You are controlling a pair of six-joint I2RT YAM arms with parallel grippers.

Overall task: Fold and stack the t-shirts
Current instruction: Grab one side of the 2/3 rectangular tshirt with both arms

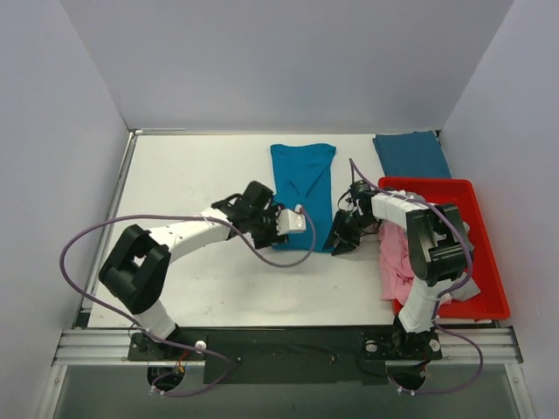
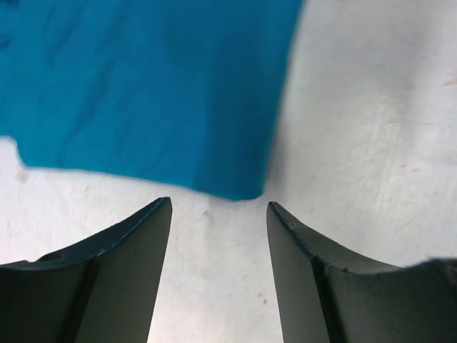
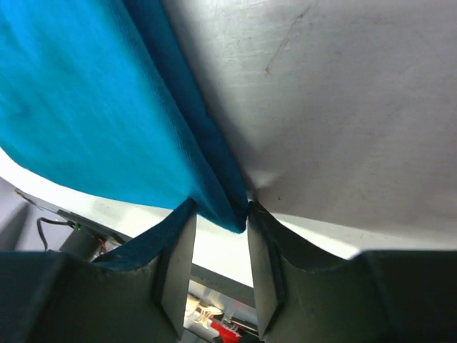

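Note:
A teal-blue t-shirt (image 1: 301,192), folded into a long strip, lies flat in the middle of the table. My left gripper (image 1: 295,222) is open at its near left corner. In the left wrist view the shirt (image 2: 143,93) ends just ahead of the gripper (image 2: 219,204), with nothing between the fingers. My right gripper (image 1: 342,237) is at the near right corner. In the right wrist view the shirt's corner (image 3: 93,107) sits between the tips of the gripper (image 3: 220,214). The jaws are partly closed around it with a gap left, and cloth passes behind the left finger.
A darker teal folded shirt (image 1: 410,154) lies at the back right. A red tray (image 1: 476,205) on the right holds a pink shirt (image 1: 395,257) and a grey one (image 1: 463,288). Grey walls enclose the table on three sides.

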